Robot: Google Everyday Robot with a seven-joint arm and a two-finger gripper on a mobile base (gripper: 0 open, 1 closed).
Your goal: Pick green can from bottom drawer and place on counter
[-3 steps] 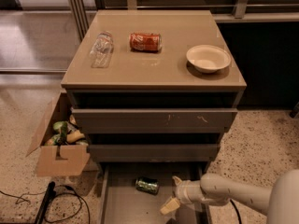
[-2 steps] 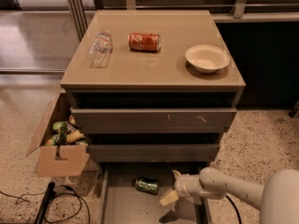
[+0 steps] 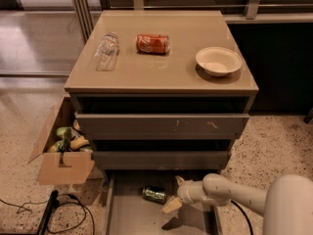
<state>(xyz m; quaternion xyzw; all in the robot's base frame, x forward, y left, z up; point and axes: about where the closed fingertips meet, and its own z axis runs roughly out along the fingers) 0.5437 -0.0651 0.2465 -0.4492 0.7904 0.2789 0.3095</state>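
Observation:
The green can (image 3: pixel 154 194) lies on its side in the open bottom drawer (image 3: pixel 128 218), near its back. My gripper (image 3: pixel 174 193) reaches in from the right on a white arm, its tip just right of the can. One pale finger (image 3: pixel 171 205) points down-left and another (image 3: pixel 180 180) points up; they stand apart with nothing between them. The tan counter (image 3: pixel 161 72) tops the cabinet above.
On the counter lie a clear plastic bottle (image 3: pixel 106 50), a red-orange soda can (image 3: pixel 152 43) and a white bowl (image 3: pixel 218 60). A cardboard box (image 3: pixel 62 153) with items stands left of the cabinet. Cables (image 3: pixel 49 214) lie on the speckled floor.
My gripper has moved left inside the bottom drawer, closer to the green can. The can has not moved.

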